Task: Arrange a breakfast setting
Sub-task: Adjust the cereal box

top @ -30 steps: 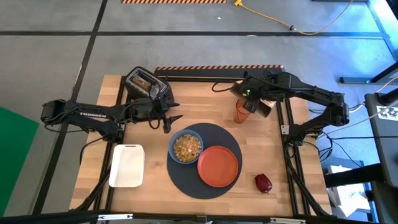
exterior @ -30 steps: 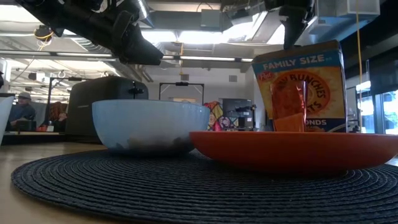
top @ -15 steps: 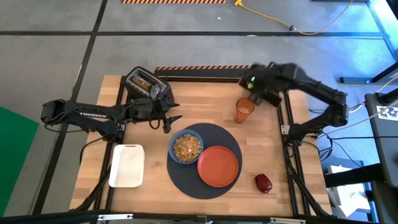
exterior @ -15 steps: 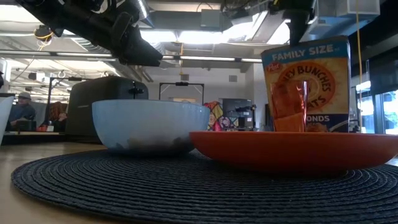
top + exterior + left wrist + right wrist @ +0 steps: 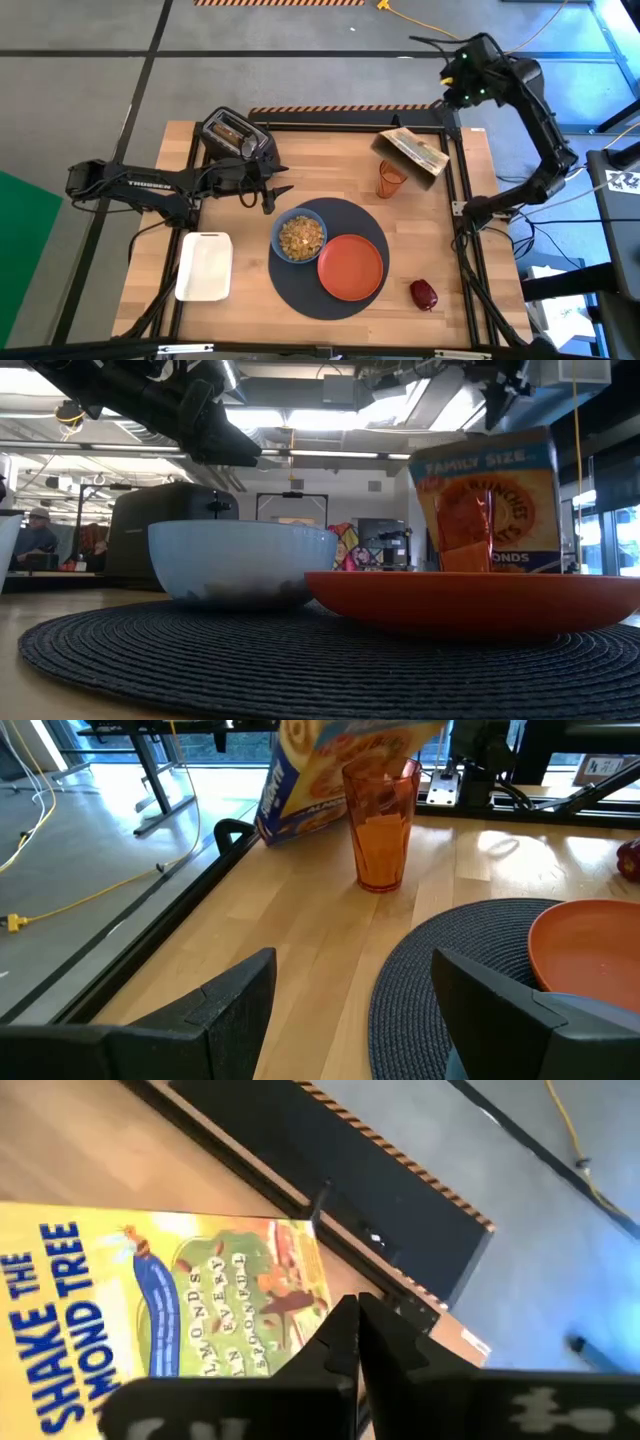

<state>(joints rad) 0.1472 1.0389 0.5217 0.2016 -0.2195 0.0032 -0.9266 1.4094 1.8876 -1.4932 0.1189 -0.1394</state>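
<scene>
On the round dark-grey mat (image 5: pixel 330 290) stand a blue bowl (image 5: pixel 299 236) with cereal and an orange plate (image 5: pixel 351 266). The translucent orange cup (image 5: pixel 391 178) stands upright on the wood beyond the mat. The dark-red fruit (image 5: pixel 423 294) lies on the table at the near right. Brown toast (image 5: pixel 231 130) sits down inside one of the toaster's slots. My left gripper (image 5: pixel 272 192) hovers open, left of the bowl, with nothing between its fingers (image 5: pixel 240 995). My right gripper (image 5: pixel 355 1330) is shut and empty, high above the table's far right corner (image 5: pixel 462 72).
A yellow-and-blue cereal box (image 5: pixel 412 150) stands leaning just behind the cup, near the far right edge. A dark toaster (image 5: pixel 237 135) sits at the far left and a white rectangular tray (image 5: pixel 205 266) at the near left. Bare wood lies between toaster and cup.
My right gripper has drawn away from the cereal box's top, rising and swinging toward the table's far right corner, beyond the edge. The box stays behind the cup and now leans, showing its face from above.
</scene>
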